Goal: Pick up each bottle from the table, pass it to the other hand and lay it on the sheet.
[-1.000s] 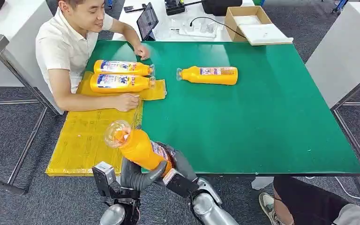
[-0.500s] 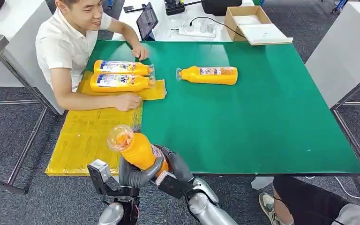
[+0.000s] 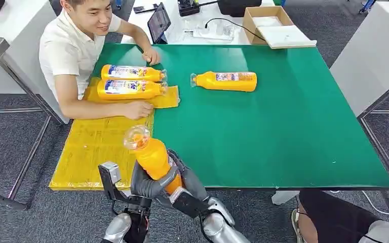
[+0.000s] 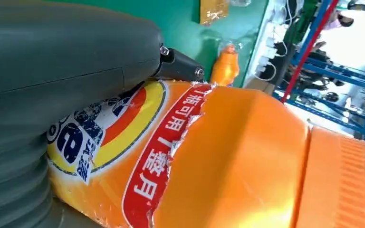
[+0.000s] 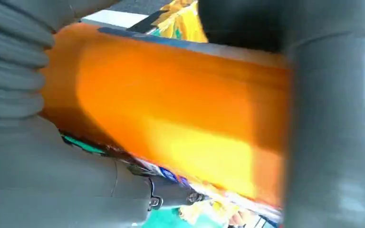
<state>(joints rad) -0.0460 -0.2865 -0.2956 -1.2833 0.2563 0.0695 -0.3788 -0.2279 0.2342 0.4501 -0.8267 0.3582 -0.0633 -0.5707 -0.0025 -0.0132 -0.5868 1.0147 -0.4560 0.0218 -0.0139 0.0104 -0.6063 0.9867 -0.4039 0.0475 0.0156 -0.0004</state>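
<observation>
An orange bottle (image 3: pixel 151 156) stands nearly upright at about 7 o'clock in the head view, just off the near edge of the green surface (image 3: pixel 283 131), its clear cap (image 3: pixel 135 136) tipped toward 11 o'clock. Both hands are wrapped around its lower body: the left hand (image 3: pixel 149 186) curls around it from the 8 o'clock side, and the right hand (image 3: pixel 182 178) clasps it from the 4 o'clock side, so the bottle is mid-handover with both closed on it. The bottle looks like stiff, smooth plastic, apparently full and therefore fairly heavy, with a glossy label (image 4: pixel 123 142) that is torn and may be slick; the broad middle of the body seems the safest hold, since the cap end is narrow and would let the weight swing. The yellow sheet (image 3: pixel 93 147) lies at 9 o'clock, draped over the surface's left edge, with two more bottles (image 3: pixel 129 81) lying side by side at its far end. A fourth bottle (image 3: pixel 225 81) lies on its side near 12 o'clock, waiting. A person (image 3: pixel 76 50) sits at 10 o'clock with a hand resting on the sheet. Beyond are a cardboard box (image 3: pixel 271 23), a tablet (image 3: pixel 159 23) and grey carpet (image 3: pixel 10 147)
</observation>
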